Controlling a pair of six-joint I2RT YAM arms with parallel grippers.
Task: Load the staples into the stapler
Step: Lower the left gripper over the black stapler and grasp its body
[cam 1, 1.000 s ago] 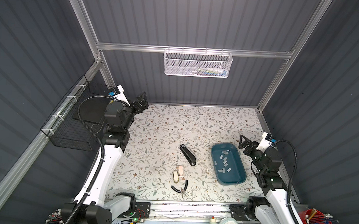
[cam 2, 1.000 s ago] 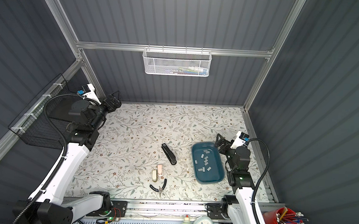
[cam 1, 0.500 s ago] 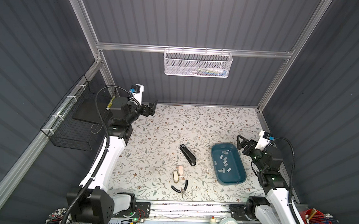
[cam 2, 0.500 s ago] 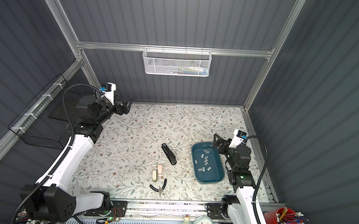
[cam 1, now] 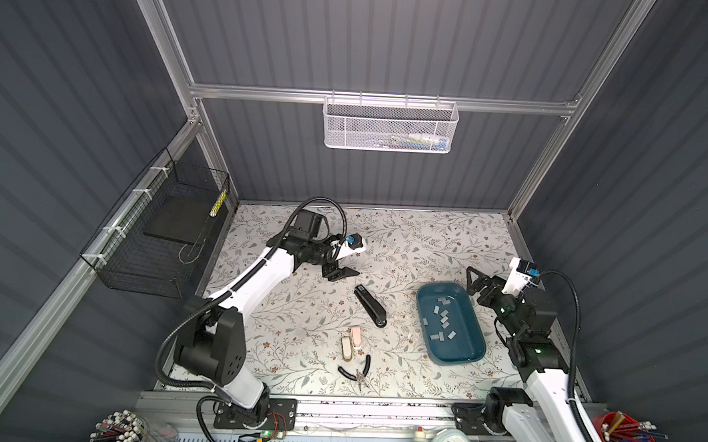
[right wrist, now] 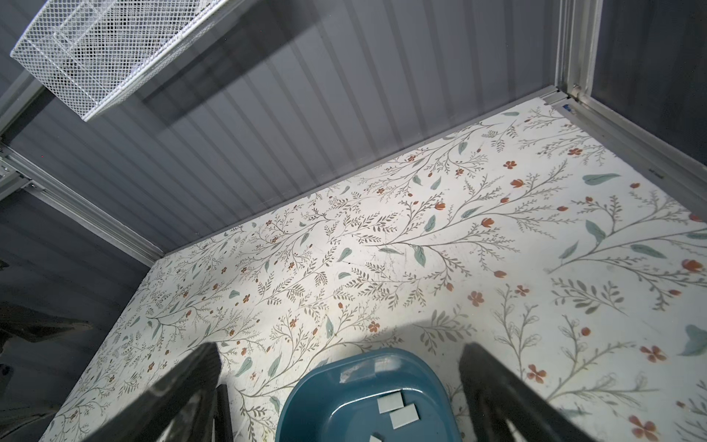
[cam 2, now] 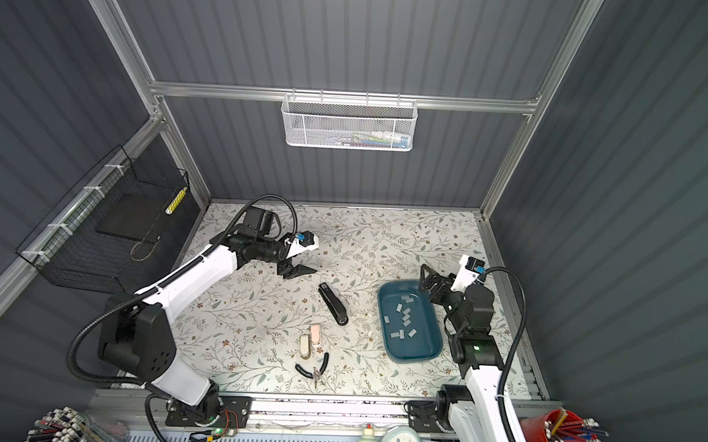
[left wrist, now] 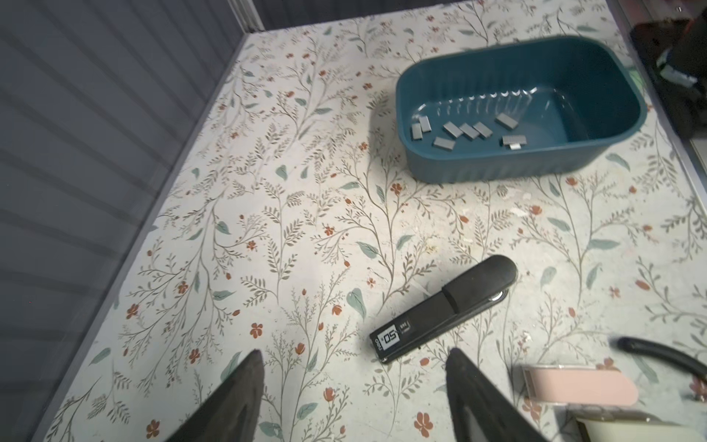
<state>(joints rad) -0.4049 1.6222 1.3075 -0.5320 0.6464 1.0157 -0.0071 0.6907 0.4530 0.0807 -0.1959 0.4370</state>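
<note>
The black stapler (cam 1: 370, 306) (cam 2: 333, 304) lies closed on the floral table, near its middle. Several silver-grey staples (cam 1: 443, 318) (cam 2: 403, 316) (left wrist: 463, 132) are scattered in a teal tray (cam 1: 457, 362) (left wrist: 497, 168) to its right. My left gripper (cam 1: 351, 272) (cam 2: 306, 269) hovers just behind the stapler's back end, open and empty. In the left wrist view the stapler (left wrist: 443, 308) lies just beyond the gripper (left wrist: 354, 367). My right gripper (cam 1: 472, 280) (right wrist: 338, 354) hangs open over the tray's far rim (right wrist: 317, 379), above two staples (right wrist: 398, 407).
A pink and a beige small stapler (cam 1: 350, 342) and black pliers (cam 1: 357, 370) lie in front of the black stapler. A white mesh basket (cam 1: 388, 126) hangs on the back wall and a black wire basket (cam 1: 156, 236) on the left wall. Pen cups stand at the front corners.
My left arm has swung from the back left corner out and down towards the stapler. The right gripper has barely moved.
</note>
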